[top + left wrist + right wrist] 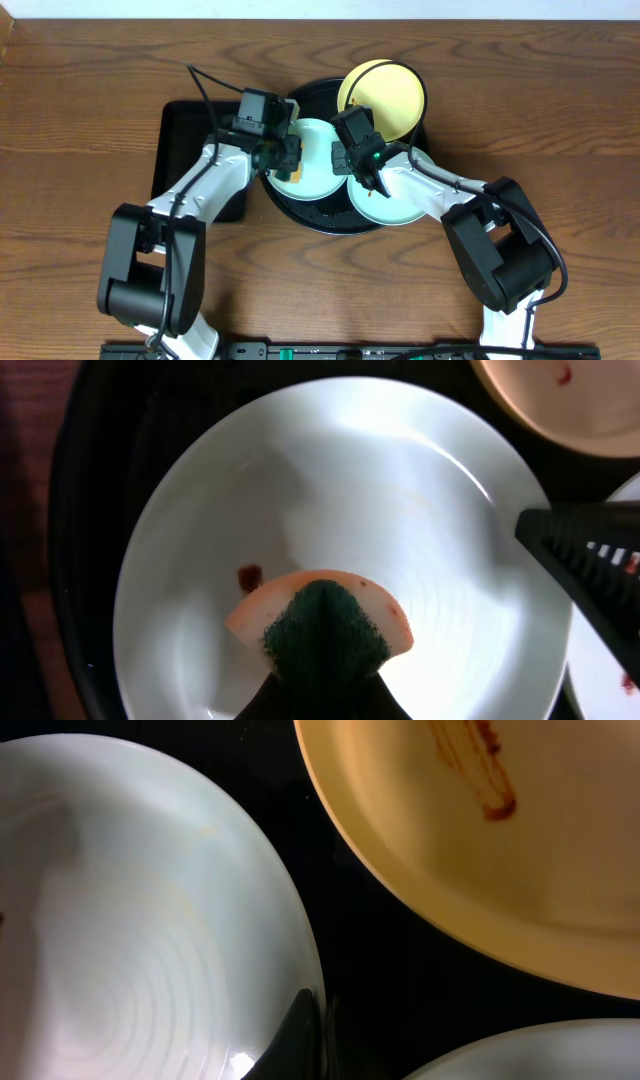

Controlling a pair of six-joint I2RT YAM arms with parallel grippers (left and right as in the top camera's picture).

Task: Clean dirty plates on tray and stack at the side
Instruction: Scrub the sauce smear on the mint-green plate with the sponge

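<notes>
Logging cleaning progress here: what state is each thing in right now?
Centre mint plate: on tray, small brown smear.
Yellow plate: on tray, brown streak.
Second mint plate: on tray, nearest the robot.
Sponge: pressed on centre mint plate.
Left gripper: shut on sponge.
Right gripper: shut on centre plate's rim.
Round tray: holding all three plates.

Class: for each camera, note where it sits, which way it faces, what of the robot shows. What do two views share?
Overhead: above the table, facing down; tray, mint plate, yellow plate, left arm, right arm.
Left wrist: on left arm, facing down at mint plate; left tool shut on sponge.
Right wrist: low over tray, facing mint plate and yellow plate; right tool shut.
Shared: both wrist views show mint plate and yellow plate.
</notes>
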